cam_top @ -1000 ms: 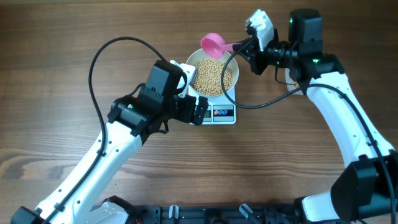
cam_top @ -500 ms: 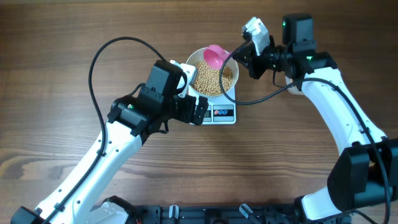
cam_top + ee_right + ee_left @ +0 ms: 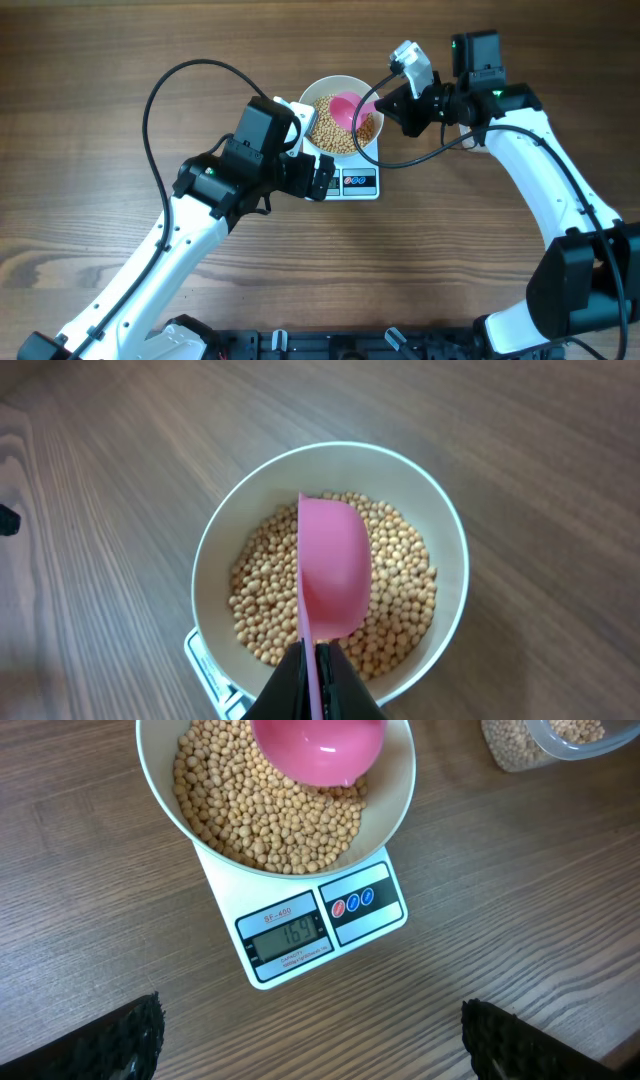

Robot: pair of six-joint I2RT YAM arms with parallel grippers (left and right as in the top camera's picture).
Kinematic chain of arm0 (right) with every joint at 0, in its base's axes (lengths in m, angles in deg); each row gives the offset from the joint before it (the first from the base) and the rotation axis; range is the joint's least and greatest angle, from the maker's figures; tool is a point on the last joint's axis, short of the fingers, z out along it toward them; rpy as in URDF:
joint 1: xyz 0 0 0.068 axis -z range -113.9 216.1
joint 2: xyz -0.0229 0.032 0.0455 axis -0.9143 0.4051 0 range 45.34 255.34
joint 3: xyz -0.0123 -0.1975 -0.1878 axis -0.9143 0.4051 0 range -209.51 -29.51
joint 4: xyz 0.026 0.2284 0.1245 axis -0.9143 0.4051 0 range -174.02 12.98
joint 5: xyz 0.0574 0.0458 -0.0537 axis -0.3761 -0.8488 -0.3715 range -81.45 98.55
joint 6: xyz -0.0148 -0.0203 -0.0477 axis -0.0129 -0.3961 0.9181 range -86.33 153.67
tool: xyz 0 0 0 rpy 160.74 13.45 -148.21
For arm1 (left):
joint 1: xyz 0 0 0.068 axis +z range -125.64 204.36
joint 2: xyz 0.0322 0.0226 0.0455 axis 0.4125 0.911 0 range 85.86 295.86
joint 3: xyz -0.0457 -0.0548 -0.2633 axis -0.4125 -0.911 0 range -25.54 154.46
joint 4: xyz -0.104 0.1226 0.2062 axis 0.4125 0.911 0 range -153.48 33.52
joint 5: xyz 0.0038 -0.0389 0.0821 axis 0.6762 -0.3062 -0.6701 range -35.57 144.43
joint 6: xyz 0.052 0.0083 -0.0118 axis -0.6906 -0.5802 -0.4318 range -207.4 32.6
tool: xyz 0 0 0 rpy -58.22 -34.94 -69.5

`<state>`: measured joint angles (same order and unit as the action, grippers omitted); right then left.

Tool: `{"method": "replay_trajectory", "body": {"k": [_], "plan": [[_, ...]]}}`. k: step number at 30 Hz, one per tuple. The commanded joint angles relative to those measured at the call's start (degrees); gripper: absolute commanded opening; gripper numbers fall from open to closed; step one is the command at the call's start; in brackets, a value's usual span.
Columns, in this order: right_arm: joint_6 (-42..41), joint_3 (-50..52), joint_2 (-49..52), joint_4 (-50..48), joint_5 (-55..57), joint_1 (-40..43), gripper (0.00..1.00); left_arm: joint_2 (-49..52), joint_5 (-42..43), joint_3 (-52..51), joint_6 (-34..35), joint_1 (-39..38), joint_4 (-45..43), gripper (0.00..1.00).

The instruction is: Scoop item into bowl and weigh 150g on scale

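Well inside the bowl (image 3: 212, 560) rim is the scoop (image 3: 335, 570).

Place: robot test bench, lab type, judged by the fittings.
- Desk (image 3: 100, 60): brown wood-grain top that fills the background of every view.
- My left arm (image 3: 190, 230) and right arm (image 3: 545, 180): white and black, jointed, reaching in from the near edge.
- Cables (image 3: 150, 110): black, looping loose over the desk.
- Rail (image 3: 330, 345): black, along the near edge.
- Kitchen goods as test pieces: digital scale (image 3: 300, 935), white bowl (image 3: 215, 550) of beans (image 3: 250, 810), pink scoop (image 3: 333, 570), clear tub (image 3: 540, 745).
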<state>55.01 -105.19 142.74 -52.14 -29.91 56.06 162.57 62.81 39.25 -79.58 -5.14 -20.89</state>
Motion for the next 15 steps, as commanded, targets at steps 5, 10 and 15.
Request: {"method": "replay_trajectory", "body": {"k": [5, 10, 15], "plan": [[2.32, -0.55, 0.61, -6.88, 3.17, -1.64, 0.04, -0.2, -0.35, 0.85, 0.31, 0.42, -0.13, 1.0], [14.64, -0.55, 0.63, -7.02, 15.93, -5.68, 0.04, -0.2, -0.33, 0.85, 0.31, 0.42, -0.13, 1.0], [17.9, -0.55, 0.63, -7.89, 24.39, -8.17, 0.04, -0.2, -0.33, 0.85, 0.31, 0.42, -0.13, 1.0]]}}
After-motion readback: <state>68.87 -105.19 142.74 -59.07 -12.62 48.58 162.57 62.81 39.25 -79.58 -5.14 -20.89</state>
